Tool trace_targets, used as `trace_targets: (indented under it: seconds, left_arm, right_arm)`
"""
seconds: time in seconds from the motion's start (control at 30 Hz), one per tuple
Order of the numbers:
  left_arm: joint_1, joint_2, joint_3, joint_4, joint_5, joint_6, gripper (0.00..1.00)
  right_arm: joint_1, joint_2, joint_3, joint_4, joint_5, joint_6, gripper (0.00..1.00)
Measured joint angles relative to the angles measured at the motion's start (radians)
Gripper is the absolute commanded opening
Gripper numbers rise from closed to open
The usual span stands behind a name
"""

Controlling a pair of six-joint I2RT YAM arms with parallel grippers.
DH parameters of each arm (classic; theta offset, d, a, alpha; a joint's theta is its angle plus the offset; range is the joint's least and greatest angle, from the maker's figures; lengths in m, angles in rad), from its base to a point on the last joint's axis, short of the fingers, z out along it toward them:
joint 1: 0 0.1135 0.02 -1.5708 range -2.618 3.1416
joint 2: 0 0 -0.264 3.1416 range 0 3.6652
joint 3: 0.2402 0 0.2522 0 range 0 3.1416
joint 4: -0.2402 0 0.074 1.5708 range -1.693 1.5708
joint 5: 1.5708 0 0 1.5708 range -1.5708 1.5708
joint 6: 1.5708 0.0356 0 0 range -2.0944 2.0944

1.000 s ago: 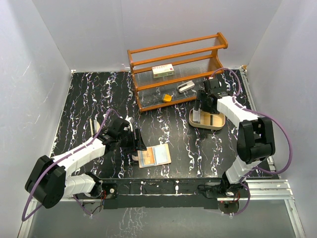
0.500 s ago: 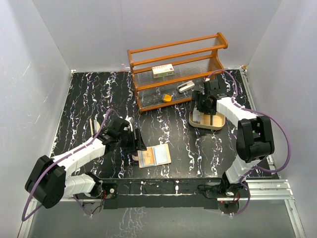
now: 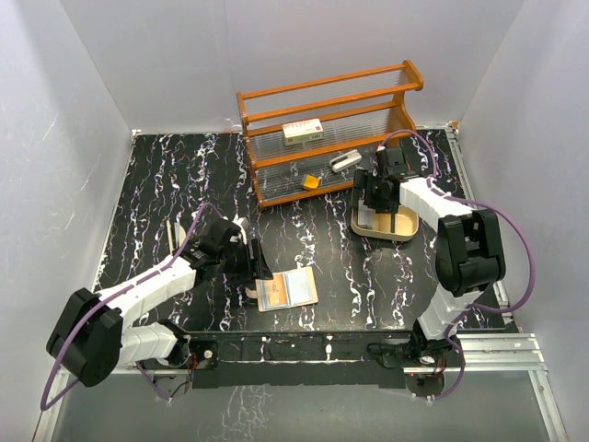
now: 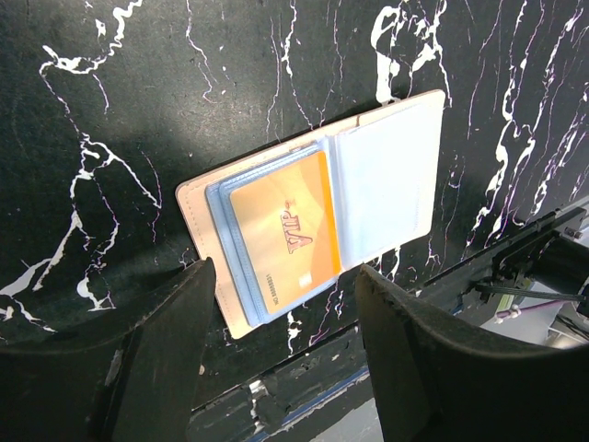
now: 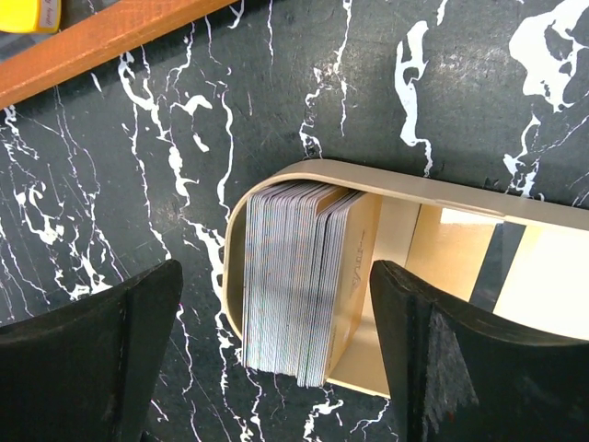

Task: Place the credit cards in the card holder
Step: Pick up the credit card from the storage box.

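The card holder (image 3: 287, 289) lies open and flat near the table's front edge. In the left wrist view it (image 4: 386, 184) has an orange-yellow credit card (image 4: 283, 230) in its left pocket. My left gripper (image 3: 252, 264) is open and empty just left of it, and in the wrist view the gripper (image 4: 283, 269) hangs above the wallet's near edge. A stack of credit cards (image 5: 294, 276) stands on edge in the left end of the oval tray (image 5: 405, 180). My right gripper (image 5: 276, 272) is open above that stack, with one finger on each side; it also shows in the top view (image 3: 370, 195).
A wooden rack (image 3: 327, 97) stands at the back and holds a white box with red print (image 3: 302, 132), a small orange block (image 3: 312, 181) and a grey item (image 3: 345, 161). The oval tray (image 3: 396, 230) sits right of centre. White walls enclose the table.
My right gripper has shifted a little left and back, over the card stack at the tray's left end. The left arm and the wallet have not moved.
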Motion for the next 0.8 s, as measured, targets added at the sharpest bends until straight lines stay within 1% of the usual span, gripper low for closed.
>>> trace_targets:
  seconds: [0.1,0.23,0.43,0.8]
  left_arm:
    - [0.000,0.004,0.000,0.003,0.005,-0.002,0.61]
    - [0.000,0.004,0.000,0.002,0.006,-0.002,0.61]
    - [0.000,0.004,-0.006,-0.003,0.006,-0.002,0.61]
    - [0.000,0.004,-0.014,0.000,0.018,-0.002,0.60]
  right_arm:
    - [0.000,0.018,0.009,-0.004,-0.003,-0.003,0.84]
    - [0.000,0.045,0.012,-0.007,-0.003,-0.005,0.81]
    - [0.000,0.046,0.015,-0.011,-0.006,-0.006,0.65]
    - [-0.001,0.035,0.015,-0.024,-0.002,-0.004,0.54]
